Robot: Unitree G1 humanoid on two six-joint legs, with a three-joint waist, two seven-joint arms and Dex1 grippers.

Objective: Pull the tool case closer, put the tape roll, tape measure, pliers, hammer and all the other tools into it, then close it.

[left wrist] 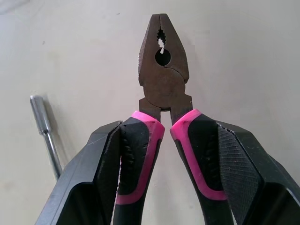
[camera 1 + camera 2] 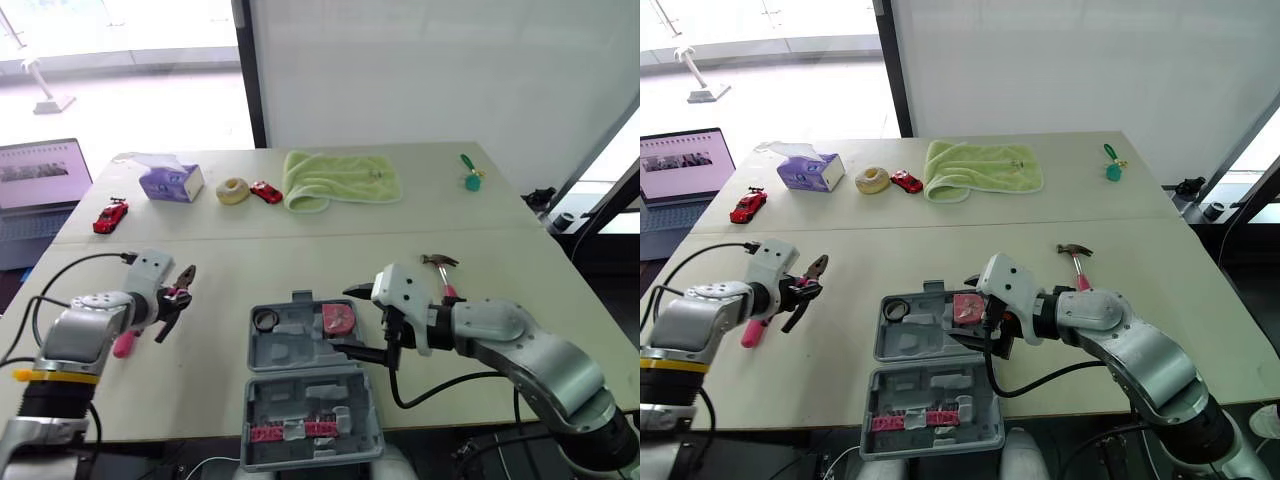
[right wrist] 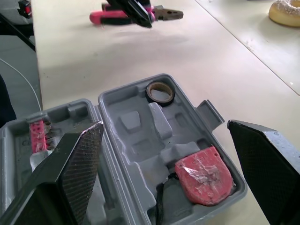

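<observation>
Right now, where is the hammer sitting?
In the head views, the hammer lies on the table on the robot's right, apart from the open tool case, to its right and slightly farther away, with its pink handle pointing back toward the robot.

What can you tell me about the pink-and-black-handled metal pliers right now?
The pink-and-black-handled pliers have a dark, worn-looking metal head, nose shut. The left gripper is shut on them, one black finger on each handle. They point away from the wrist, seemingly held above the beige table, left of the open grey tool case.
</observation>
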